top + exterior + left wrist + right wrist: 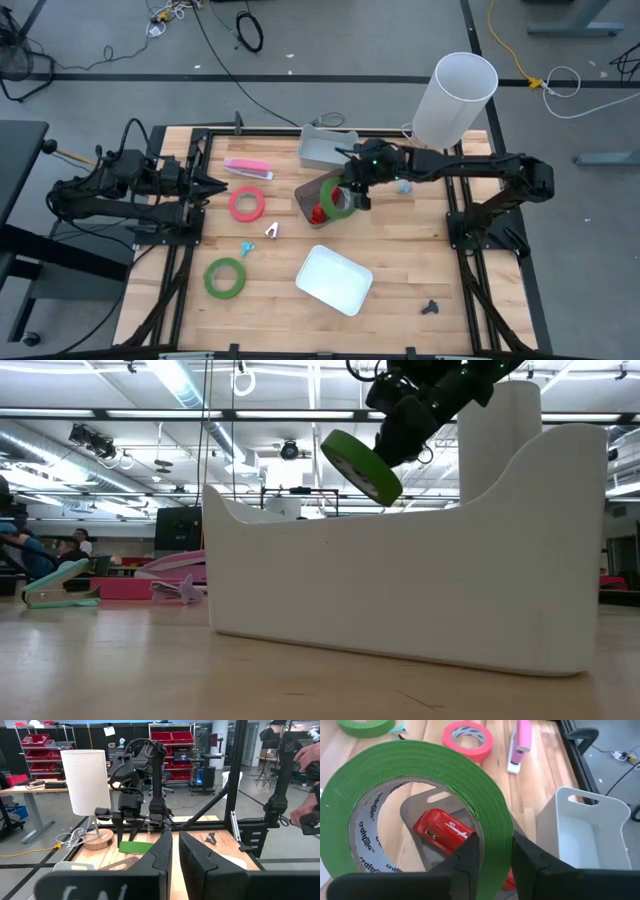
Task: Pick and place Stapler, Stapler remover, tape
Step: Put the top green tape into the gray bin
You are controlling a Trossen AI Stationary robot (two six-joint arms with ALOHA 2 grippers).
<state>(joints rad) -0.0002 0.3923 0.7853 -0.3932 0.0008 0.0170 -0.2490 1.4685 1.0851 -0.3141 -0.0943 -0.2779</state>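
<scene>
My right gripper (pixel 352 192) is shut on a green tape roll (pixel 337 198), held in the air above a grey-brown tray (pixel 304 194) with a red stapler (pixel 445 832) lying in it. The roll also shows in the low view (pixel 362 465). A red-pink tape roll (pixel 247 204) and a second green roll (pixel 225 277) lie flat on the table. A pink stapler (pixel 248 168) lies at the far left. A small white staple remover (pixel 272 230) lies near the middle. My left gripper (pixel 212 185) waits shut at the table's left, touching nothing. My right gripper pinches the green roll's ring wall (pixel 496 837), one finger inside the open centre (pixel 470 855) and one on the outer band (pixel 530 862). The fingers slant down from above and from the table's right. The roll hangs tilted, clear of the tray and the stapler.
A white bin (pixel 325 148) stands at the far middle and a white tray (pixel 334 279) at the near middle. A white cylinder lamp (pixel 455 95) stands at the far right. A small blue piece (pixel 246 248) and a black piece (pixel 430 307) lie on the wood.
</scene>
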